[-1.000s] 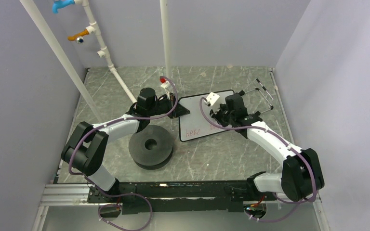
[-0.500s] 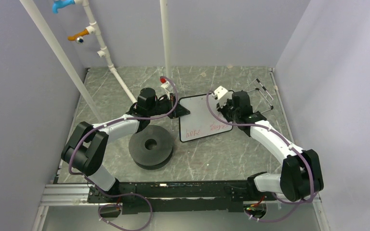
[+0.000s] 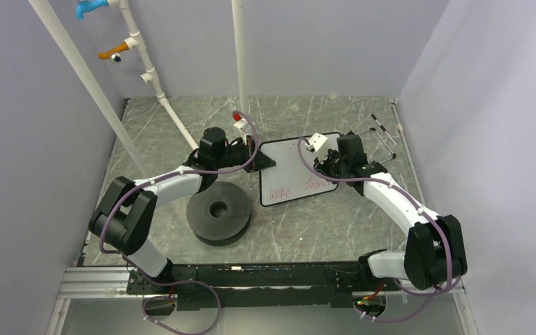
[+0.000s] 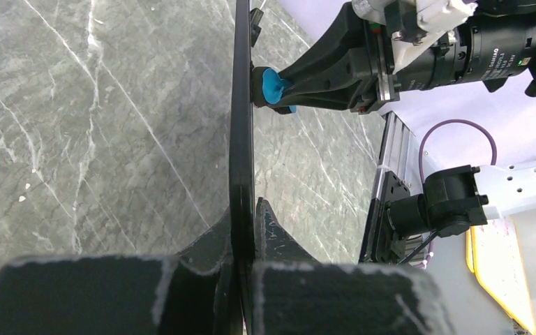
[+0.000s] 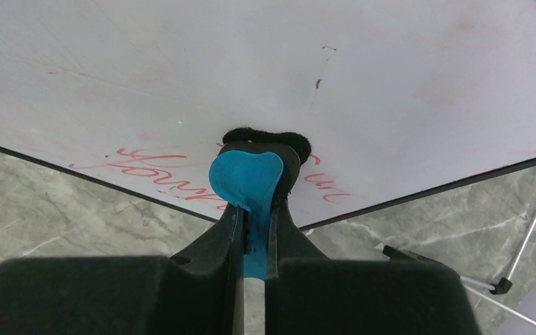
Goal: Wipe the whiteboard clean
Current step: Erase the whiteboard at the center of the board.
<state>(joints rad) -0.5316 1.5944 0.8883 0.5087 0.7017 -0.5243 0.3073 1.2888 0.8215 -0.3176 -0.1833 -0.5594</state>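
White-shelled left arm (image 3: pixel 174 183) and right arm (image 3: pixel 394 202) — black joints (image 3: pixel 129 216), purple cables (image 4: pixel 453 123), black left tool (image 4: pixel 243 223) and right tool (image 5: pixel 253 216).

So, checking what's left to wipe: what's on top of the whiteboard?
Red handwriting runs along the near edge of the small white rectangular whiteboard; the right hand presses a blue-and-black eraser block onto it. Any writing beneath the eraser is hidden.

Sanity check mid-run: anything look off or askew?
Nothing damaged. The whiteboard isn't lying flat: the left gripper clamps its edge, tilted, while the right gripper presses the eraser on it.
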